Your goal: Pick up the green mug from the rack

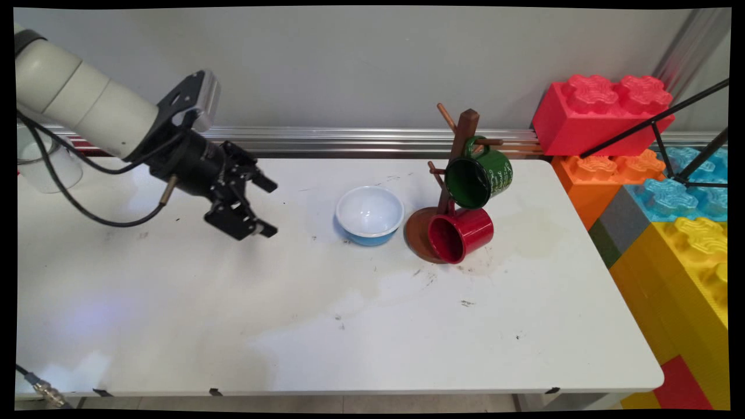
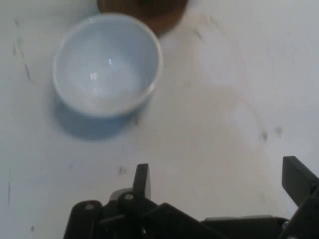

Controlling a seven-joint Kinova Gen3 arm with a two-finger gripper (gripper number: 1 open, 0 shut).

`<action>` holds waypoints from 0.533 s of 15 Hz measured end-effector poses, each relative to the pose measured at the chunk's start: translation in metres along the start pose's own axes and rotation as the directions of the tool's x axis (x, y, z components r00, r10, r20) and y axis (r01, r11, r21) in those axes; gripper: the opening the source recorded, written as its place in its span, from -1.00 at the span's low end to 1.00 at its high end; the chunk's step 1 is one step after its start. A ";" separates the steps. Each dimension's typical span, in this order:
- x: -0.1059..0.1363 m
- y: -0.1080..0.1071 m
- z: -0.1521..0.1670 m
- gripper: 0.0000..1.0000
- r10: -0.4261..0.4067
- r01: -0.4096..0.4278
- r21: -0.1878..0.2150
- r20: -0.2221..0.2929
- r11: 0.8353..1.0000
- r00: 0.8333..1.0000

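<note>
White tabletop [image 1: 349, 326], scuffed and stained, runs back to a grey wall. My gripper [image 1: 269, 208] hangs above its left half with both fingers spread wide and nothing between them. The blue bowl [image 1: 369, 214] lies at my three o'clock in the main view, upright, apart from me. Just beyond it at three o'clock stands a wooden mug tree [image 1: 457, 174], its round base nearly touching the bowl, carrying a green mug [image 1: 478, 173] and a red mug [image 1: 460, 233]. My hand view shows the bowl [image 2: 107, 64] at eleven o'clock, empty inside, but neither mug.
</note>
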 end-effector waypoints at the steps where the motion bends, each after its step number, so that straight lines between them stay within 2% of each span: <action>1: 0.004 0.000 0.001 1.00 -0.004 0.004 0.006 -0.021 1.000 1.000; 4: 0.013 0.003 0.004 1.00 -0.012 0.013 0.022 -0.068 1.000 0.998; 8: 0.024 0.009 0.008 1.00 -0.036 0.040 0.041 -0.086 0.998 0.996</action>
